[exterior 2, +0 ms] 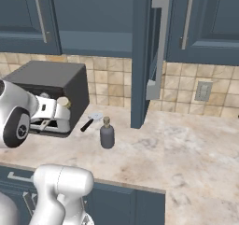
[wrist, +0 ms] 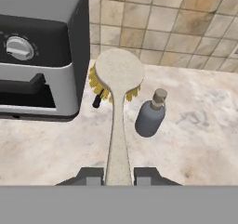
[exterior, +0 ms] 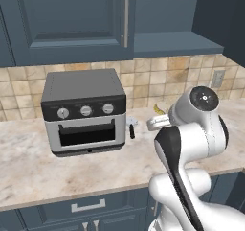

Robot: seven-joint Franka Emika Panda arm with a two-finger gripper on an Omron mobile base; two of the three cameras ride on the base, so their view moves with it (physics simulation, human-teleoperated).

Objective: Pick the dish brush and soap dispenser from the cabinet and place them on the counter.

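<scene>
My gripper [wrist: 118, 175] is shut on the dish brush [wrist: 118, 102], gripping the cream handle low down. The brush's round head and yellow bristles point away from me, above the counter [wrist: 200, 125] beside the toaster oven. Its yellow bristles [exterior: 160, 109] show past my white wrist in the left base view. The soap dispenser [wrist: 151, 116], a small grey bottle with a tan pump, stands upright on the counter just right of the brush head, apart from it. From the right base view the soap dispenser [exterior 2: 107, 134] stands to the left of the open cabinet door [exterior 2: 140, 56].
A dark toaster oven [exterior: 83, 110] sits on the counter at left. A small white item with a black handle [exterior 2: 91, 120] lies by its right side. A wall outlet [exterior 2: 203, 91] is on the tiled backsplash. Bare counter [exterior 2: 186, 149] extends to the right.
</scene>
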